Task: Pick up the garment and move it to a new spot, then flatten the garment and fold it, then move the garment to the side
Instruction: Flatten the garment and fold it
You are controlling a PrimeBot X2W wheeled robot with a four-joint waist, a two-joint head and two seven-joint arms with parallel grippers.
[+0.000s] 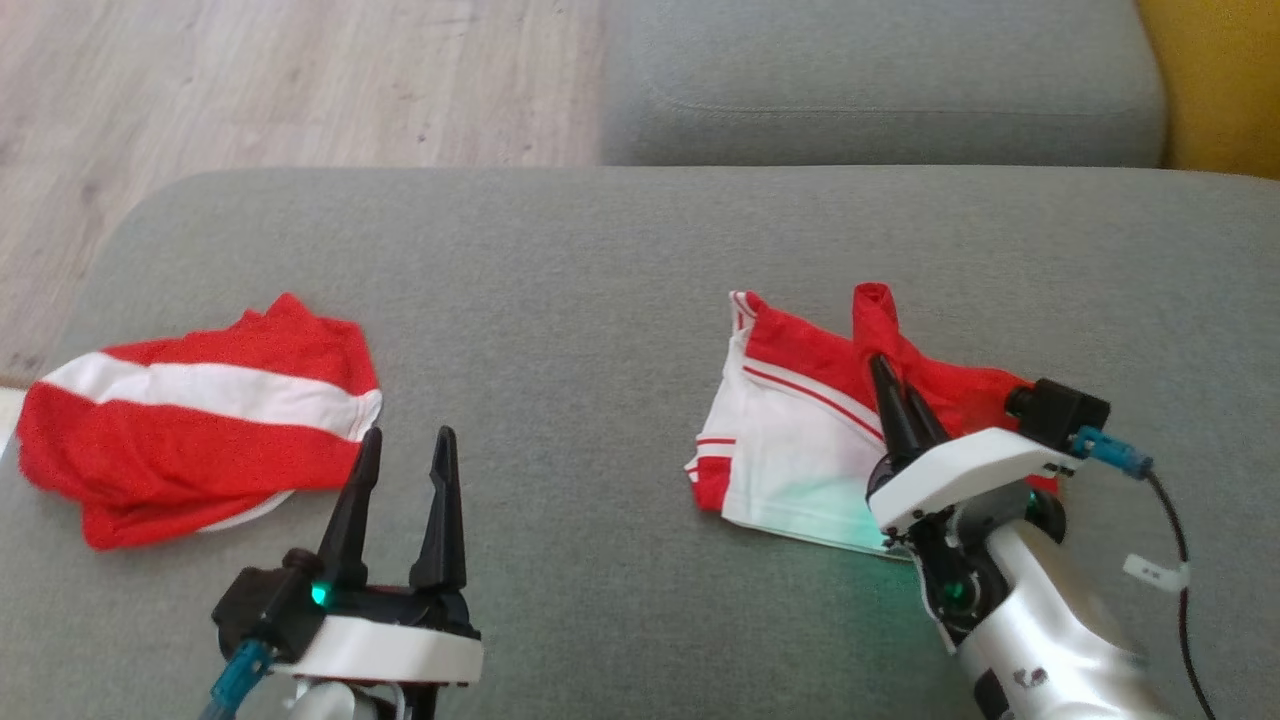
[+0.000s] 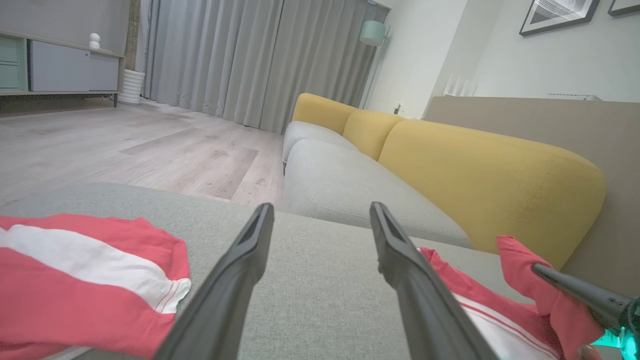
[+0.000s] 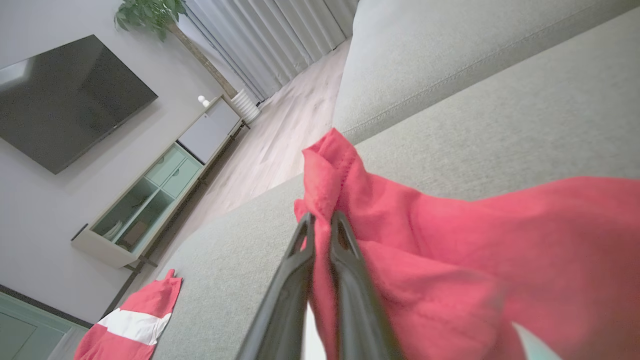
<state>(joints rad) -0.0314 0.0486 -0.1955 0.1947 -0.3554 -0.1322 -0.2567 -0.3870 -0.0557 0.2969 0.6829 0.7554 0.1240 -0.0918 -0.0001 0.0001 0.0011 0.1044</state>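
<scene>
Lying at the far left of the grey fabric sofa seat [image 1: 600, 280], a crumpled red cloth with 1 broad white stripe [image 1: 200, 430] is sitting loosely bunched, probably put aside or waiting its turn. Just right of it, the left jaws are hovering low over bare seat, spread wide and gripping nothing, seemingly standing by to take a second corner. Further right, the red-and-white garment with thin red piping [image 1: 790, 440] is lying partly spread, its white panel flat on the seat and its red part rumpled. The right jaws are pinching a red fold of it, closed tight, so a small peak of cloth is standing up above the tips. That pinch is looking like a brief adjustment of the cloth where it lies. Nothing is fully flattened or folded yet.
</scene>
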